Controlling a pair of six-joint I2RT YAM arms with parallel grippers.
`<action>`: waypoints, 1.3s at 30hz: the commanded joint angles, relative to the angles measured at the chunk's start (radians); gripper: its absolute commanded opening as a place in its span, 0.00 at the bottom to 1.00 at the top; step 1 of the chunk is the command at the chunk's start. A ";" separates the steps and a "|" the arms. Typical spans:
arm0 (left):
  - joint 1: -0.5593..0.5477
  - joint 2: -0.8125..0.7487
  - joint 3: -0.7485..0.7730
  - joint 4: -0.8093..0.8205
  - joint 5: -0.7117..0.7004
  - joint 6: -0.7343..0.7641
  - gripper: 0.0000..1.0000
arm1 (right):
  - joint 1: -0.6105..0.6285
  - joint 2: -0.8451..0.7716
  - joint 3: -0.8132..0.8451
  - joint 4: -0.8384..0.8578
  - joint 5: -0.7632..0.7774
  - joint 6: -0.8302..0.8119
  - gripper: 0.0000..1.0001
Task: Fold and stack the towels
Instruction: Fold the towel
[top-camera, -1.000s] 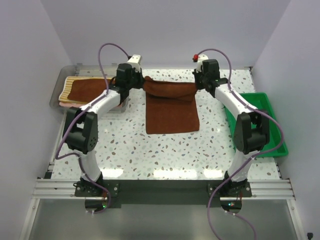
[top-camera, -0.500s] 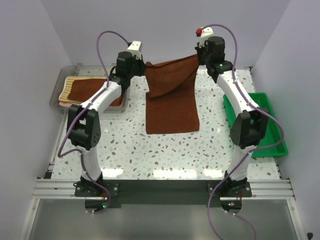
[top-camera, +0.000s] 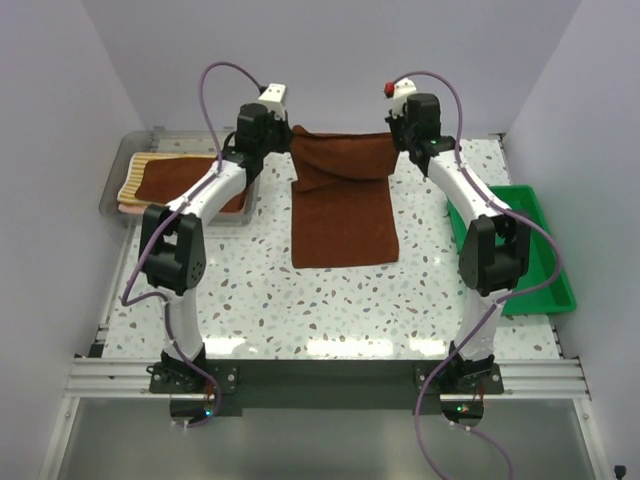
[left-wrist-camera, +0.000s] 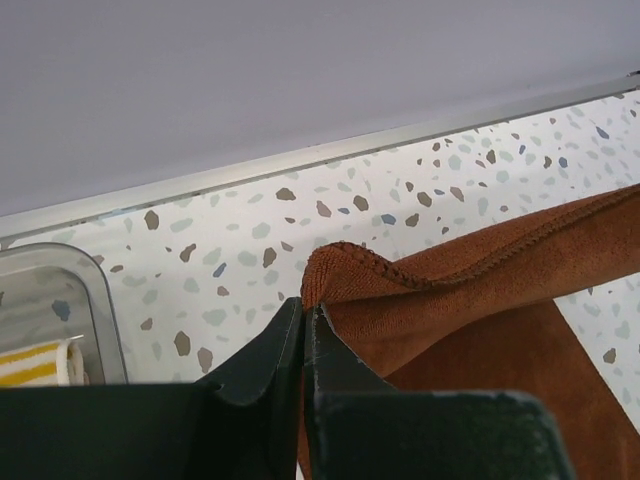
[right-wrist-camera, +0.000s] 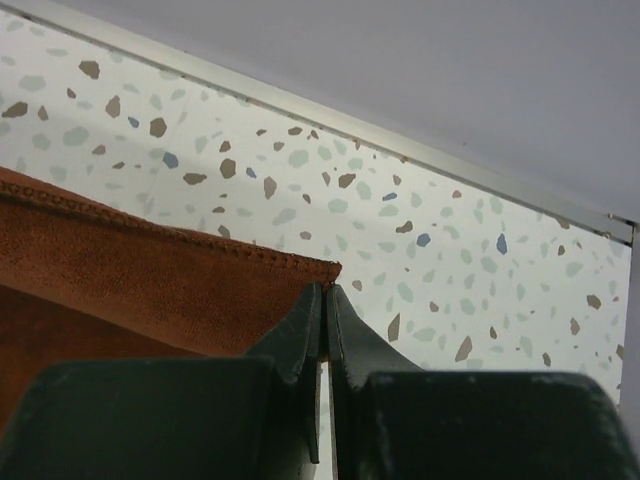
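The soft brown towel (top-camera: 342, 215) hangs at the back of the speckled table (top-camera: 300, 310), its near end lying flat, I think. The left gripper (left-wrist-camera: 303, 308) pinches one far corner, the right gripper (right-wrist-camera: 325, 292) the other. Best to move both together, level, so the edges meet.

We find open tabletop (top-camera: 330, 310) on the near side of the brown towel (top-camera: 342, 215), with narrower strips along its left and right edges. Left of the towel, the clear tray (top-camera: 108, 200) of folded towels (top-camera: 170, 180) blocks passage. Right of the towel stands the green bin (top-camera: 540, 215). Behind the towel, the back wall (top-camera: 340, 70) stops travel.
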 joint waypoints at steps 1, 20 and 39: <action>0.015 -0.060 -0.015 0.032 0.040 0.037 0.07 | -0.007 -0.087 -0.054 0.038 -0.002 -0.022 0.00; 0.019 0.026 0.164 0.029 -0.049 0.157 0.07 | -0.007 -0.003 0.042 0.096 0.085 -0.045 0.00; 0.042 0.167 0.257 0.106 -0.089 0.146 0.09 | -0.016 0.204 0.288 0.144 0.128 -0.129 0.00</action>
